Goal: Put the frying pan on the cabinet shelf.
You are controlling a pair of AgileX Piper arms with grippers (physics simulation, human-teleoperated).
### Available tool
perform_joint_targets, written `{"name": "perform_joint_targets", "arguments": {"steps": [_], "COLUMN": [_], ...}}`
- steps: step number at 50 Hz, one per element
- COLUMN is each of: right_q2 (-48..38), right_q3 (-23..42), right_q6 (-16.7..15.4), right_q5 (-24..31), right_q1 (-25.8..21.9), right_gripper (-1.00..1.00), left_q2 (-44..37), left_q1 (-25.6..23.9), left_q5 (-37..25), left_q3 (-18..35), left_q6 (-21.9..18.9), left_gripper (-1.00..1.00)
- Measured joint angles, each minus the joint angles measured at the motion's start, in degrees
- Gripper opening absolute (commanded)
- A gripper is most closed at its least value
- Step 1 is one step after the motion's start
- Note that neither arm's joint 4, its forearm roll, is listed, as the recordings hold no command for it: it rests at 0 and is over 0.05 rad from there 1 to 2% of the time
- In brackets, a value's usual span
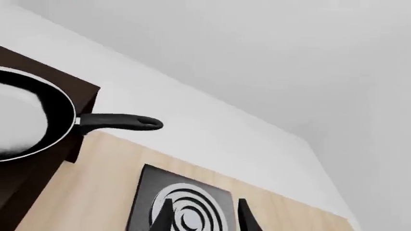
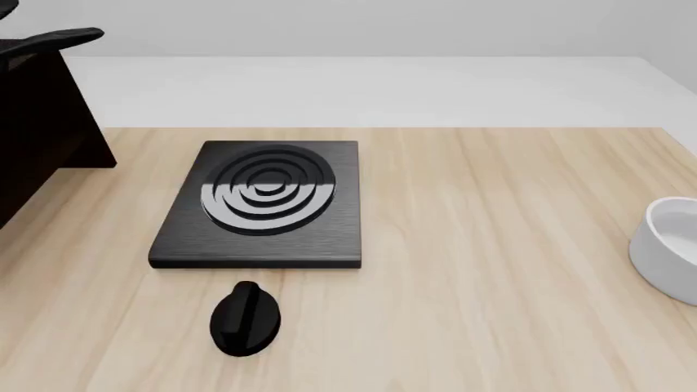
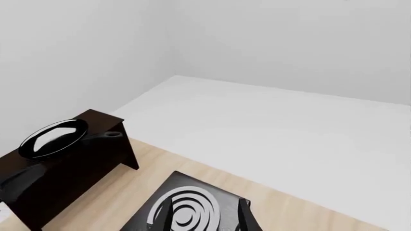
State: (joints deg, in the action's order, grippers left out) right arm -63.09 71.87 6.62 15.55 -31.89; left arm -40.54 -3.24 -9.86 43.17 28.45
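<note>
— On top of the cabinet shelf (image 3: 70,159), at the table's (image 2: 490,245) far left: is that where my pan sits?

— Yes. Your frying pan (image 1: 29,115) rests flat on the cabinet's top board, upright, with its long straight black handle reaching out past the board's edge. In the front view you see only that handle (image 2: 55,38) poking in at the upper left, above the dark cabinet (image 2: 44,122).

— How does it look up close?

— Round, black on rim and outside, with a shiny pale grey inside that catches a bright reflection. Your right wrist view shows it as a small dark disc with a light patch (image 3: 53,137), handle pointing toward the stove side.

— And my pincers?

— Your left pincer (image 1: 204,216) shows two dark fingertips (image 1: 161,217) standing apart with nothing between them; they frame the stove (image 1: 183,204) below. Your right pincer (image 3: 200,217) looks the same: tips spread, nothing held, the ringed plate (image 3: 189,209) seen between them. Neither touches the pan; both are well apart from it, and neither appears in the front view.

— What else lies on the table?

— The flat black stove (image 2: 261,204) with its glossy concentric rings sits left of the middle. A small black oval knob (image 2: 246,318) lies just in front of it, not touching. A white bowl (image 2: 667,249) is cut off by the right edge, well apart from everything else.
</note>
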Motion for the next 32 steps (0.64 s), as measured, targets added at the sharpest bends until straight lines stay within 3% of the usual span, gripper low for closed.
{"name": "perform_joint_targets", "arguments": {"steps": [5, 13, 32], "right_q2": [0.18, 0.49, 0.83], "right_q3": [-0.3, -0.82, -0.68], "right_q6": [0.01, 0.04, 0.23], "right_q5": [-0.24, -0.66, -1.45], "right_q1": [0.13, 0.5, 3.76], "right_gripper": [1.0, 1.0, 1.0], "left_q2": [2.75, 5.79, 13.45], "left_q1": [-1.08, -2.09, -3.22], "left_q5": [-3.01, -6.11, -12.36], "left_q3": [0.29, 0.21, -3.07], "left_q6": [-6.6, -13.51, -23.84], "left_gripper": [1.0, 1.0, 1.0]}}
